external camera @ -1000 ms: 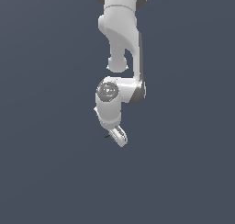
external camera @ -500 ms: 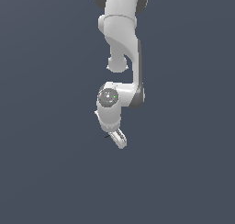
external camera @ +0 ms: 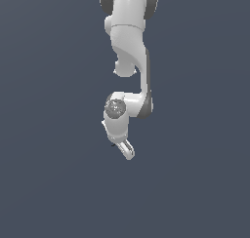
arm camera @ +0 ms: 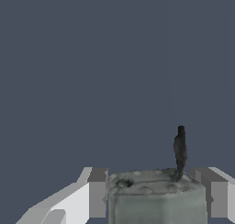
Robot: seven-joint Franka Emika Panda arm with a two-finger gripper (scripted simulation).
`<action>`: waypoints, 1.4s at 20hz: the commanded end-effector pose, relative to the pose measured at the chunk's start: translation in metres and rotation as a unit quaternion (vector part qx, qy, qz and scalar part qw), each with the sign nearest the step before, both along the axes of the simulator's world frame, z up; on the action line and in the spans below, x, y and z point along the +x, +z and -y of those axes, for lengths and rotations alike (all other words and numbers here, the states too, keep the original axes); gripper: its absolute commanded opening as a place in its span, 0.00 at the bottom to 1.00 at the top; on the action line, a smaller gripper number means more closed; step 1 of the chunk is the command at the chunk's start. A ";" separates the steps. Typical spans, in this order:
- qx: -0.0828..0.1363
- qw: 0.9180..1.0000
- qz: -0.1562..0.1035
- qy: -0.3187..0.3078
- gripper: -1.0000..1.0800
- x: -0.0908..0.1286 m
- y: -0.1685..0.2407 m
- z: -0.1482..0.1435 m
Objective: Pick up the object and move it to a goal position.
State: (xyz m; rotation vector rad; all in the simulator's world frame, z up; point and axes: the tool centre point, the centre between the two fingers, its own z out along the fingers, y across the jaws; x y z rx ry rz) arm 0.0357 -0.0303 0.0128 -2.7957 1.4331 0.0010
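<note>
Object point(arm camera: 156, 198): grey blocky item seated between the two fingers point(arm camera: 96, 193) of the white arm's point(external camera: 129, 42) gripper point(external camera: 126, 150), jaws still open around it. A thin dark stem point(arm camera: 180, 149) projects from its top, beyond the fingertips.

You'll find nothing to read here — no text, label, brand, number or sign on the arm point(external camera: 128, 47), the gripper point(arm camera: 153, 191) or the object point(arm camera: 156, 195) — in either view.
</note>
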 end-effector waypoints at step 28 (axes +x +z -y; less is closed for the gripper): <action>0.001 1.000 0.000 0.000 0.00 -0.029 0.095 -0.004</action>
